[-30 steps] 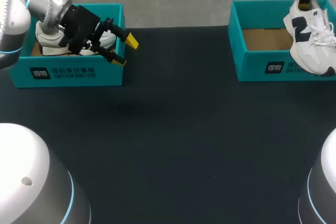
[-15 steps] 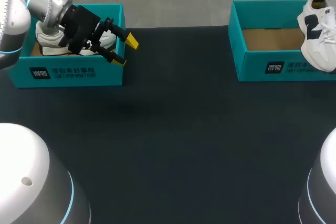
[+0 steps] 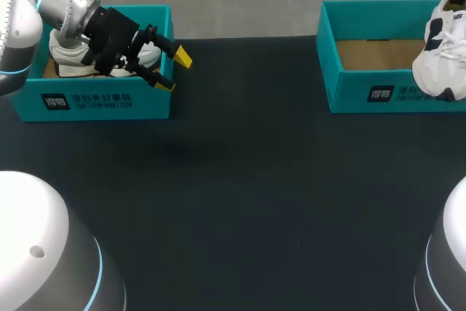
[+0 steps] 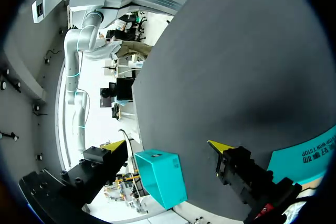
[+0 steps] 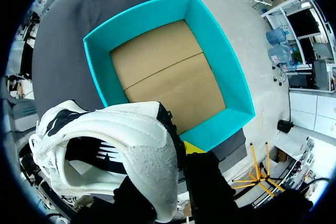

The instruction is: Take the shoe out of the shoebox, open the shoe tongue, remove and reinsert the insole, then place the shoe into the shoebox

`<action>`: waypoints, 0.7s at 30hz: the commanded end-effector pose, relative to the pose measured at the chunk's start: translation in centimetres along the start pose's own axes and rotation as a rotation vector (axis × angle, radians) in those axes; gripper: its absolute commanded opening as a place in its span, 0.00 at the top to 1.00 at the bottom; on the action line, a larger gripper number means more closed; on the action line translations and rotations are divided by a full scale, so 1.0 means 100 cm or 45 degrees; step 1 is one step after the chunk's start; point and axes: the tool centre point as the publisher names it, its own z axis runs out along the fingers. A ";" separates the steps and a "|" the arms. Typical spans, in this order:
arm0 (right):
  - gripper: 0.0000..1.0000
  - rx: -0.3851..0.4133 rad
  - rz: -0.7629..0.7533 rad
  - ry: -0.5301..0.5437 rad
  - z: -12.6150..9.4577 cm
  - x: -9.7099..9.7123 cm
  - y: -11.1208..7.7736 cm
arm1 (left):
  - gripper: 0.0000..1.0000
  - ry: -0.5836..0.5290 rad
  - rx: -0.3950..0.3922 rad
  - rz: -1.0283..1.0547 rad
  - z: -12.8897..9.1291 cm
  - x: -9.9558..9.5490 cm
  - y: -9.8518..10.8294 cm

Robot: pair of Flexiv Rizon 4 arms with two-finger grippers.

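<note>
Shoe (image 3: 440,63), white with dark side markings, hung heel-up and toe-down from the right gripper (image 5: 176,156). The fingers were closed on the heel collar, one yellow tip showing outside the heel and the other hidden by the shoe. It hung at the right end of the right shoebox (image 3: 364,81), crossing the box's front wall in the head view; whether it touched the box could not be told. That teal box stood open with a bare brown cardboard floor.

Across the table, the left gripper (image 3: 173,71) hovered at the right end of the left shoebox (image 3: 95,100), its fingers spread wide with nothing between them. A second white shoe (image 3: 69,52) lay inside that box. Both boxes sat well apart near the far edge of the table (image 3: 240,180), whose dark matte surface stretched between and in front of them.
</note>
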 end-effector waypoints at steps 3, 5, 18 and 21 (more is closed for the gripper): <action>1.00 0.008 0.281 0.098 -0.001 -0.012 -0.010 | 0.00 0.004 0.001 0.001 0.000 0.000 0.000; 1.00 0.015 0.395 0.097 -0.003 -0.012 -0.014 | 0.00 0.004 0.001 0.001 0.000 0.000 0.000; 1.00 -0.053 1.048 0.111 -0.006 0.002 -0.037 | 0.00 0.004 0.001 0.001 0.000 0.000 0.000; 1.00 -0.082 1.178 0.099 -0.005 0.006 -0.040 | 0.00 0.004 0.001 0.001 0.000 0.000 0.000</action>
